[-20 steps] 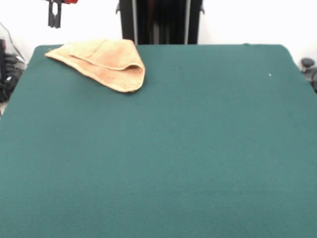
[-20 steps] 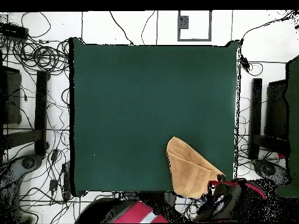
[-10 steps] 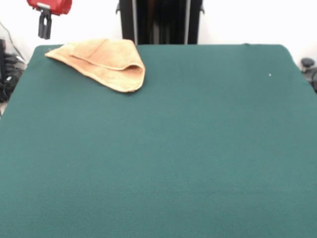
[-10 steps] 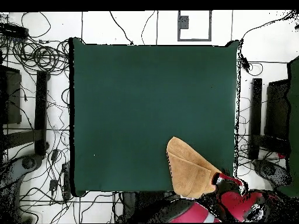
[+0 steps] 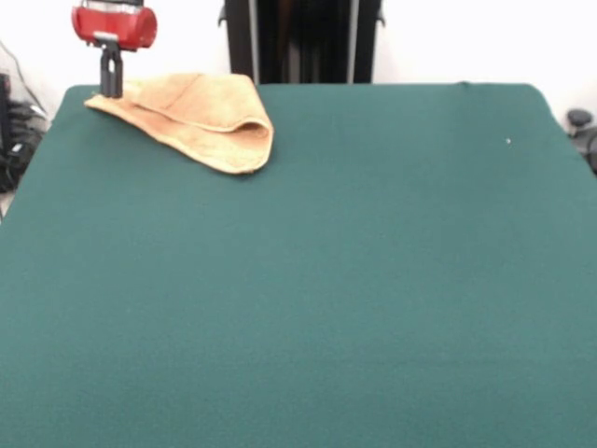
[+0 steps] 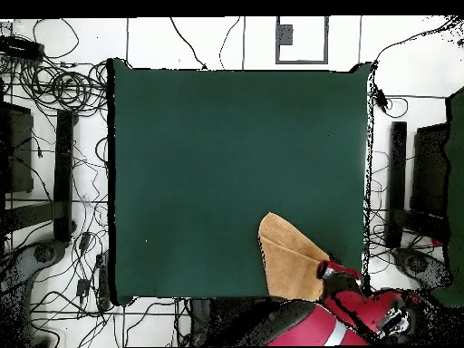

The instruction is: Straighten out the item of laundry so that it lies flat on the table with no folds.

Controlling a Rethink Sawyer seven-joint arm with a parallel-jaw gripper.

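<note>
The item of laundry (image 5: 196, 117), an orange-tan towel, lies folded over on itself at the far left corner of the green table (image 5: 373, 280). Its rounded fold points toward the table's middle. My gripper (image 5: 112, 89), under its red wrist, hangs at the towel's far left tip, open by a narrow gap, with its tips at about the level of the cloth. In the overhead view the towel (image 6: 290, 267) sits at the table's (image 6: 227, 163) bottom right edge, and the gripper (image 6: 328, 270) covers its right corner.
A black pedestal column (image 5: 303, 42) stands behind the table's far edge. Cables and stands (image 6: 54, 181) lie on the floor around the table. A small white speck (image 5: 508, 141) sits on the cloth at the far right.
The gripper has come down and a little to the right, from above the table's far left corner to the towel's tip. The towel has not moved.
</note>
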